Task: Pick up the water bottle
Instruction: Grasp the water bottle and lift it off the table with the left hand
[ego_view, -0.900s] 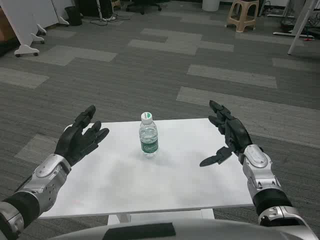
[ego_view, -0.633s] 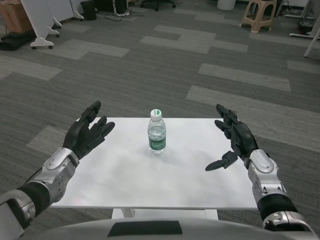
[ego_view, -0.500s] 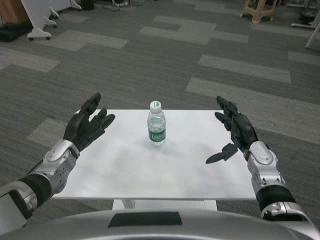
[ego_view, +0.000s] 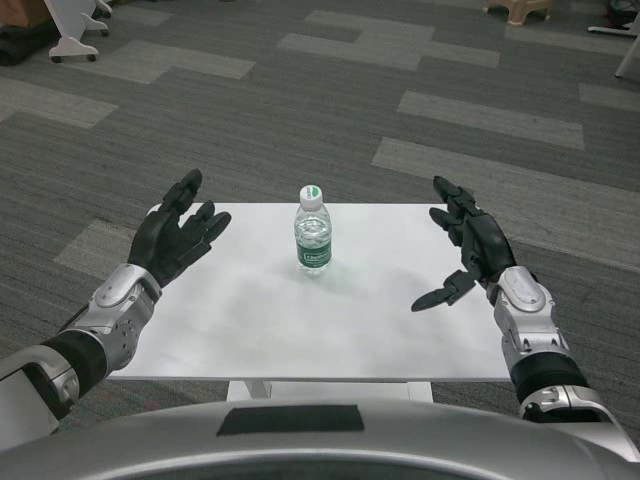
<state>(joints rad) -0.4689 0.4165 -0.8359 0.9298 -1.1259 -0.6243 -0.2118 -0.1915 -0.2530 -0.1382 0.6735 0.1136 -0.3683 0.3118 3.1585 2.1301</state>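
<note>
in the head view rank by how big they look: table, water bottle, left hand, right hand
1. white table
2. left hand and right hand, much alike, so unranked
3. water bottle, though it stands farther from the camera

Bare table (ego_view: 300, 330) surrounds upright water bottle (ego_view: 313, 230); seemingly unobstructed.

Left hand (ego_view: 178, 240) and right hand (ego_view: 468, 250) hover apart, fingers spread, both empty, palms facing inward.

The scene is seen from the robot's head, looking forward and down, with the white table (ego_view: 300, 330) close below.
</note>
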